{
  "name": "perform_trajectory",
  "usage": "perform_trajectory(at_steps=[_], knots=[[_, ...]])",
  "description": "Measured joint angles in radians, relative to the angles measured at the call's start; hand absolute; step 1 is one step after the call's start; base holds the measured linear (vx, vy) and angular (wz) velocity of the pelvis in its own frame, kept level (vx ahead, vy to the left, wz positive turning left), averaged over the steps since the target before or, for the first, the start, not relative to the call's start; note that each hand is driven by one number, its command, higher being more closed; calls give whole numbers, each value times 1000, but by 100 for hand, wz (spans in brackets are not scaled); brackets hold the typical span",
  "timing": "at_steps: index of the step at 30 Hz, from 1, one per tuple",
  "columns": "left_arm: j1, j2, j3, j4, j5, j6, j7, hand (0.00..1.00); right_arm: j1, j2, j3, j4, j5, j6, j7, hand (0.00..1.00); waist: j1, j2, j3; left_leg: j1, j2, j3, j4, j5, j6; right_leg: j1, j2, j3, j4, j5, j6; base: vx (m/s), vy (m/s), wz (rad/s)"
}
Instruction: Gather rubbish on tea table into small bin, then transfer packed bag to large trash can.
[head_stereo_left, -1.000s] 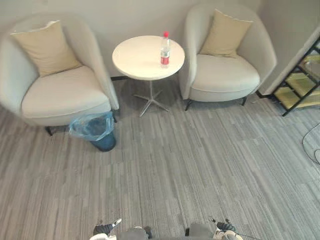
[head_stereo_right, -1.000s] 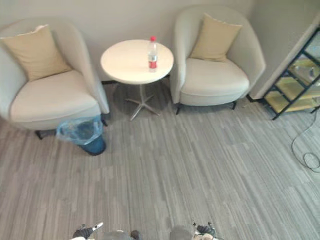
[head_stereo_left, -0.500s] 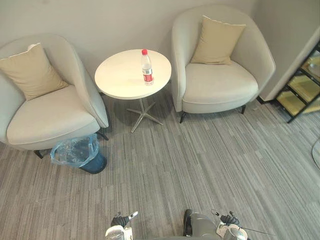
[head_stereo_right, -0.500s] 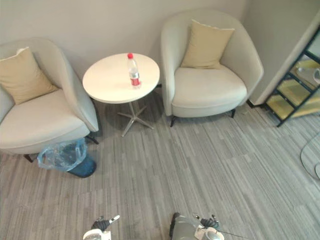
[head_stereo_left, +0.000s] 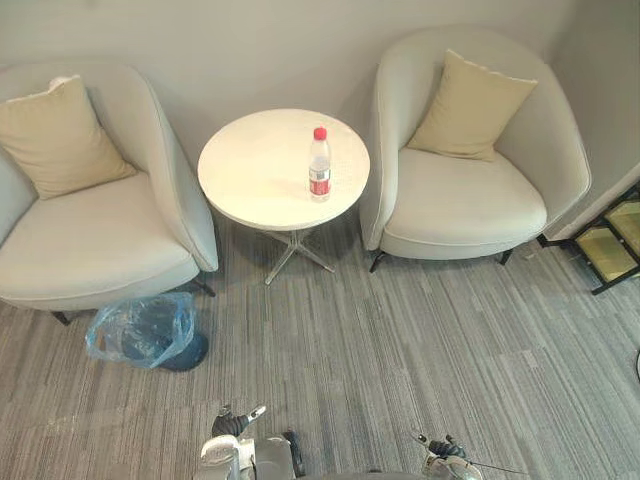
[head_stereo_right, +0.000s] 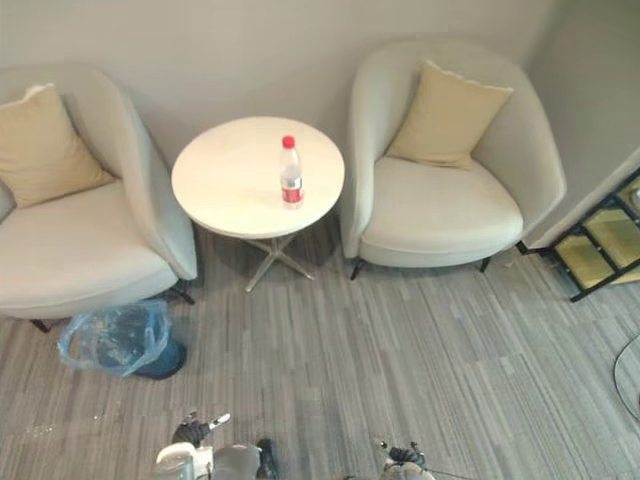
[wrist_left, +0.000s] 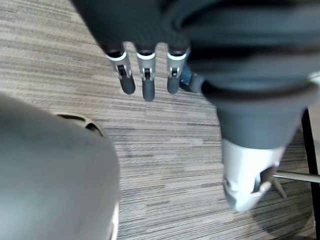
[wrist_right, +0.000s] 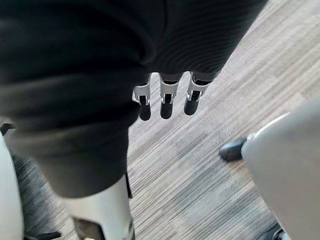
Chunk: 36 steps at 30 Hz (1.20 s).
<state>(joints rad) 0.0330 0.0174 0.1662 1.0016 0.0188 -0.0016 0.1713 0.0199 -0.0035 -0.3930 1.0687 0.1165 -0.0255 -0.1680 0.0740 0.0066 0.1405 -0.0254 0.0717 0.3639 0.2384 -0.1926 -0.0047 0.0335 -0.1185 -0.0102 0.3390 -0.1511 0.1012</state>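
Note:
A clear plastic bottle (head_stereo_left: 319, 165) with a red cap and red label stands upright on the round white tea table (head_stereo_left: 255, 175), near its right side. The small dark bin (head_stereo_left: 146, 331), lined with a blue plastic bag, sits on the carpet in front of the left armchair. My left hand (head_stereo_left: 233, 424) hangs low at the bottom edge of the eye views, far from the table. Its fingers (wrist_left: 145, 80) are straight over the carpet and hold nothing. My right hand (head_stereo_left: 441, 449) hangs low at the bottom right, its fingers (wrist_right: 166, 102) also straight and empty.
Two cream armchairs flank the table, the left one (head_stereo_left: 95, 235) and the right one (head_stereo_left: 470, 200), each with a beige cushion. A black shelf frame (head_stereo_left: 618, 245) stands at the far right. Grey striped carpet (head_stereo_left: 400, 340) lies between me and the table.
The whole picture has shifted, so the camera moved; table, chairs and bin now sit lower in view. The bottle keeps its place on the table. Both hands still hang low.

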Motion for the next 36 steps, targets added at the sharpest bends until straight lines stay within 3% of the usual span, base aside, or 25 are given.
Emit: perform_trajectory(at_steps=[1,2,4,5,7,9,10,11,12,13,15,17,19,22,23,25,26,27,29,36], knots=[[-3,12,-21,11,7,6,-2,0,0,-5,11,-23,0,-2,1,0,-6,-3,5,50,-26,-3,-51,-13,-3,-116,-20,17,265,-1,76,315,173,-19],[-3,22,-32,13,11,12,-2,0,12,0,19,-45,0,-4,1,0,-25,-12,13,87,-44,-7,-63,-22,-4,-199,-49,25,451,9,110,292,108,15],[-3,22,-33,12,18,16,-1,0,43,5,24,-89,3,-6,5,0,-31,-13,15,156,-57,-21,-75,-43,-6,-265,-78,1,607,-7,94,280,30,30],[-3,20,-33,12,19,17,-1,0,48,6,25,-98,2,-6,7,0,-32,-15,14,204,-59,-38,-96,-50,-9,-296,-92,-36,629,-39,65,352,-22,41],[-8,11,-33,12,19,16,-1,0,36,7,24,-98,1,-6,10,0,-38,-10,19,253,-45,-67,-129,-50,-9,-332,-95,-101,558,-90,18,405,-109,56],[-12,3,-26,12,20,15,-1,0,34,5,24,-103,0,-10,13,0,-41,-3,23,285,-11,-111,-137,-50,-10,-356,-45,-97,357,-88,-10,341,-210,65],[-11,3,-24,11,21,15,-1,0,34,7,26,-103,0,-11,14,0,-43,-5,24,291,-4,-131,-139,-53,-15,-355,-18,-67,256,-59,-14,280,-251,67],[-10,5,-12,9,26,13,-2,0,37,9,35,-98,0,-12,14,0,-45,-17,21,294,-7,-156,-139,-60,-27,-335,1,-17,118,8,-17,458,-389,70],[-18,-12,19,24,29,13,0,0,27,0,33,-91,4,-14,20,0,-52,0,33,323,10,-201,-142,-78,-55,-312,28,-2,90,77,-44,382,-302,47],[-11,-41,47,26,30,10,-2,0,17,-15,35,-91,0,-14,19,0,-39,29,21,316,33,-214,-138,-72,-56,-316,50,-4,105,52,-58,380,-276,20],[-10,-63,55,28,39,9,-3,0,14,-24,36,-81,0,-14,22,0,-40,46,21,313,50,-237,-98,-55,-76,-311,50,-30,149,-10,-74,311,-226,20],[-12,-66,55,26,41,9,-6,0,18,-29,35,-70,1,-14,20,0,-46,54,16,247,80,-260,48,-54,-77,-268,50,-73,128,-37,-87,323,-260,59],[-23,-73,69,-3,40,8,-9,0,29,-28,42,-71,3,-12,18,0,-54,49,20,70,141,-265,411,-5,-132,-165,51,-127,49,-45,-94,242,-167,79],[-21,-79,69,-32,38,5,-9,0,39,-26,56,-70,3,-11,13,0,-31,41,24,-14,183,-195,558,-40,-126,-75,53,-148,-4,-49,-104,190,-40,9],[-21,-75,49,-40,38,5,-8,0,41,-21,57,-72,4,-11,11,0,-30,34,25,-41,178,-141,478,-61,-106,-40,46,-148,-37,-46,-99,156,41,-13],[-24,-75,34,-40,38,5,-9,0,44,-20,58,-74,5,-12,11,0,-31,34,25,-48,158,-117,266,-25,-80,-30,40,-142,-52,-47,-79,185,138,-14],[-32,-78,28,-35,39,6,-11,0,42,-16,58,-73,5,-12,10,0,-27,31,23,-40,130,-129,141,-10,-105,-30,35,-131,-47,-54,-56,191,180,-8],[-34,-77,27,-33,39,6,-11,0,42,-14,58,-72,5,-11,10,0,-27,29,22,-39,124,-128,135,-8,-105,-30,31,-127,-48,-54,-54,166,129,5],[-40,-55,1,-19,40,7,-9,0,60,7,64,-71,4,-9,10,0,-29,-23,-1,-18,55,-126,49,22,-81,-29,-8,-118,-112,-33,-19,182,124,17],[-50,-37,-50,24,57,8,-22,0,69,7,94,-72,2,-13,10,0,-24,-30,-20,80,7,-112,-52,23,-76,38,-33,-85,-171,-21,-21,141,97,-4]])
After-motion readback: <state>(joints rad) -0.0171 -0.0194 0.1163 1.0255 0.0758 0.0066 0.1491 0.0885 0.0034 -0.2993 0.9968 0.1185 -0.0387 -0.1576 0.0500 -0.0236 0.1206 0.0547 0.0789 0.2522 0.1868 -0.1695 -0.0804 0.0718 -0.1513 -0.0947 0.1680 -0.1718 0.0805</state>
